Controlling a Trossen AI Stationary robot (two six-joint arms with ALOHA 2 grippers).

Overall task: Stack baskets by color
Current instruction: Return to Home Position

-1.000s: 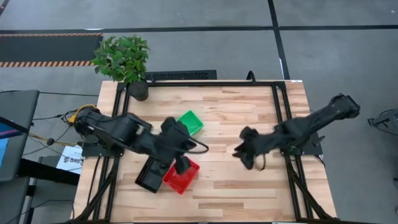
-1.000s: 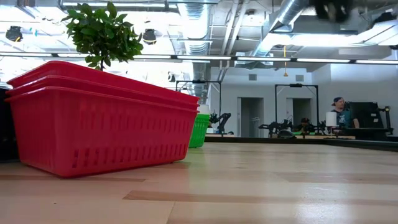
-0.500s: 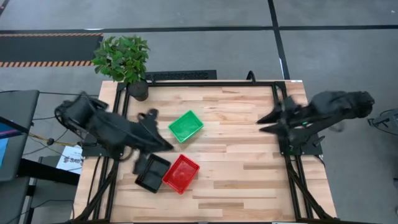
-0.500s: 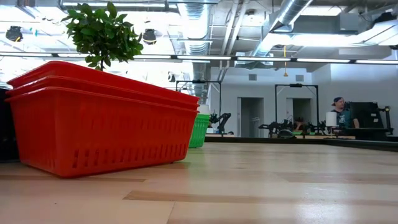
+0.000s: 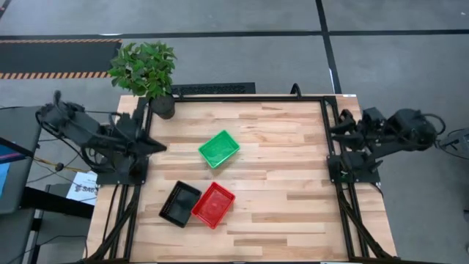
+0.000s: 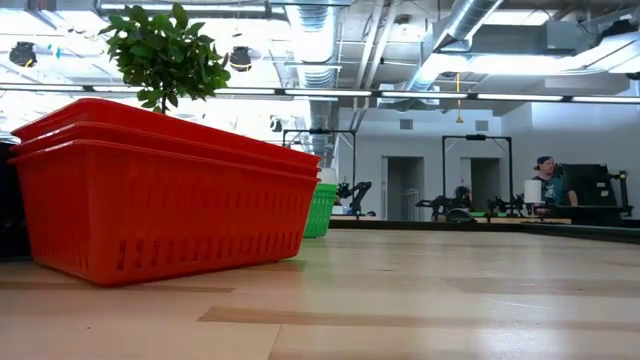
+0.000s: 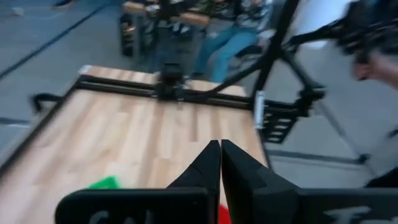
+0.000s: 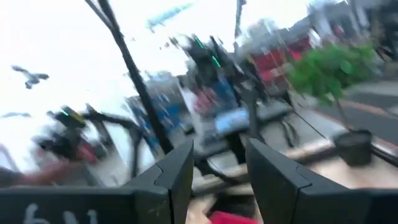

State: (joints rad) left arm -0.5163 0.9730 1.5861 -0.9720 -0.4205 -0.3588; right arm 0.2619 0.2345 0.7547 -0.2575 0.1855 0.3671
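Note:
Three basket piles rest on their bottoms on the wooden table [image 5: 278, 213]. The green one [image 5: 219, 148] is near the middle. The black one [image 5: 179, 204] and the red one [image 5: 213, 204] stand side by side toward the near left. In the low view the red pile [image 6: 160, 190] shows several nested rims, with the green one [image 6: 320, 208] behind it. My left gripper [image 5: 161, 146] is shut and hangs over the table's left edge, clear of the baskets. My right gripper [image 5: 334, 130] is open with nothing between its fingers, back at the table's right edge.
A potted plant [image 5: 146, 70] stands at the far left corner. Black frame rails [image 5: 326, 147] run along the table's left, right and far sides. The right half of the table holds no objects. A person [image 6: 545, 180] stands in the room beyond.
Both arms have drawn back from the table's middle. My left gripper went from above the red and black baskets toward the left edge. My right gripper went toward the right edge and tipped upward. The baskets have stayed where they were.

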